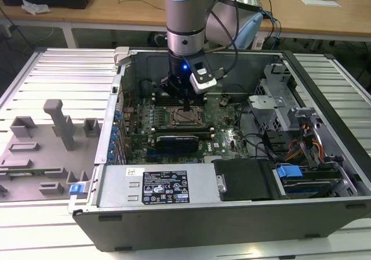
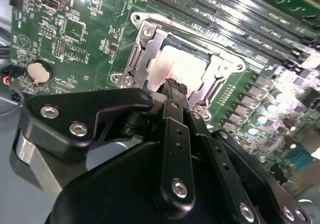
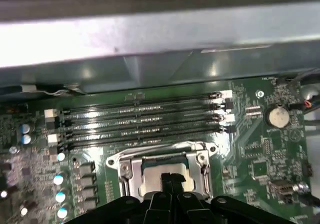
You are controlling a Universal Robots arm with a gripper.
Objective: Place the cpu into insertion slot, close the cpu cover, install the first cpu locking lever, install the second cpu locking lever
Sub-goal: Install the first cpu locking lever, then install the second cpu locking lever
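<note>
Arm point(image 1: 185, 16) reaching straight down into the open computer case point(image 1: 232, 216); gripper point(image 1: 185, 105) poised right over the insertion slot point(image 1: 186, 119) in the green circuit board point(image 2: 75, 29); in the second wrist view its fingers point(image 2: 172, 119) are pressed together with nothing between them, the tip at the socket's edge, though whether it touches I cannot tell; the cpu point(image 2: 187, 64) sits in the slot, its pale metal top showing through the cut-out of the cpu cover point(image 2: 145, 59), which looks to lie flat around it; long memory slots point(image 3: 145, 116) run just beside the socket; a coin cell point(image 2: 40, 72) lies well apart on the board; a grey parts tray point(image 1: 52, 138) stands outside the case, on the exterior view's left.
</note>
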